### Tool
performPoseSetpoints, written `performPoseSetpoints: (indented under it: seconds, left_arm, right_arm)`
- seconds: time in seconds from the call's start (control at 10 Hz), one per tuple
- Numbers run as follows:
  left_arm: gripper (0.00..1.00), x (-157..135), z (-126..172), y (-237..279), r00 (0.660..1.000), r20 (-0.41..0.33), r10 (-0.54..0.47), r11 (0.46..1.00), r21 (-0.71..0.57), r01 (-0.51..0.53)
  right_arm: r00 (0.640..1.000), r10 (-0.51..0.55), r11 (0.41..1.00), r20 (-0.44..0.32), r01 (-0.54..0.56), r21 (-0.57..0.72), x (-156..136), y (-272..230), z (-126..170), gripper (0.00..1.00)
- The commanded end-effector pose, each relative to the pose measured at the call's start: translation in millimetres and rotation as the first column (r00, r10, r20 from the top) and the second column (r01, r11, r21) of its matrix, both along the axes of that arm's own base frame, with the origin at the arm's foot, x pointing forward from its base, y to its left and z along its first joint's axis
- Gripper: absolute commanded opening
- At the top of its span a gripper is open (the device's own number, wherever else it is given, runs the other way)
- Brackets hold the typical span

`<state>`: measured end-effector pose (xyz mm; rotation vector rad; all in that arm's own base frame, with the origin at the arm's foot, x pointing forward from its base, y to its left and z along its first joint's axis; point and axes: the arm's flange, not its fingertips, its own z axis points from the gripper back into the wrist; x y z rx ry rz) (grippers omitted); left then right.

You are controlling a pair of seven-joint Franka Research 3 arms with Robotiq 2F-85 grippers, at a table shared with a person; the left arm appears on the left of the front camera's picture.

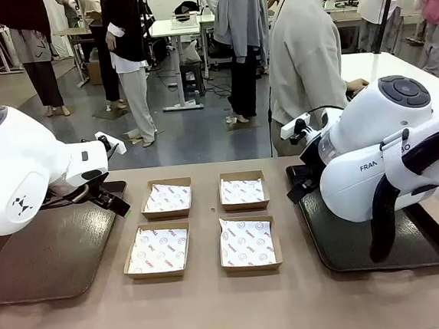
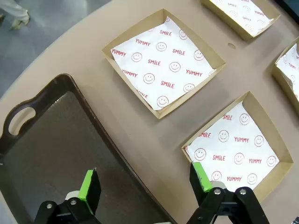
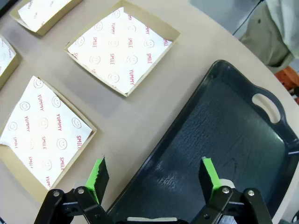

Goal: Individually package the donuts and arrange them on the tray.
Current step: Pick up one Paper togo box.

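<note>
Above table (image 2: 117, 126), end effectors (image 2: 144, 179) (image 3: 153, 169) wide, empty

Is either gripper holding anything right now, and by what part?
Nothing is held. The left gripper and the right gripper both stand open, with nothing between their fingers.

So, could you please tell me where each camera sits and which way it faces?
Front view: fixed robot-side, facing across the table to the person; left arm, right arm show.
Left wrist view: on that arm, looking down past the open left gripper at the left tray.
Right wrist view: likewise, open right gripper, right tray.
Shared: the paper-lined boxes.
</note>
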<state>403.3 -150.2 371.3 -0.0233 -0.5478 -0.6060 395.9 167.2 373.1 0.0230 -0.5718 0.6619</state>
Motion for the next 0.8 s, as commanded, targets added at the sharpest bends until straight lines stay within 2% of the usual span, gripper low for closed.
performPoseSetpoints:
  seconds: [0.0, 0.7]
  left_arm:
    - [1.00, -0.1, 0.0, -0.1, 1.000, 0.000, 0.000, 1.000, 0.000, 0.000]
    - [1.00, -0.1, 0.0, -0.1, 1.000, 0.000, 0.000, 1.000, 0.000, 0.000]
  right_arm:
    - [1.000, 0.000, 1.000, 0.000, 0.000, 0.000, 0.0, 0.0, 0.0, 1.00]
    - [1.000, 0.000, 1.000, 0.000, 0.000, 0.000, 0.0, 0.0, 0.0, 1.00]
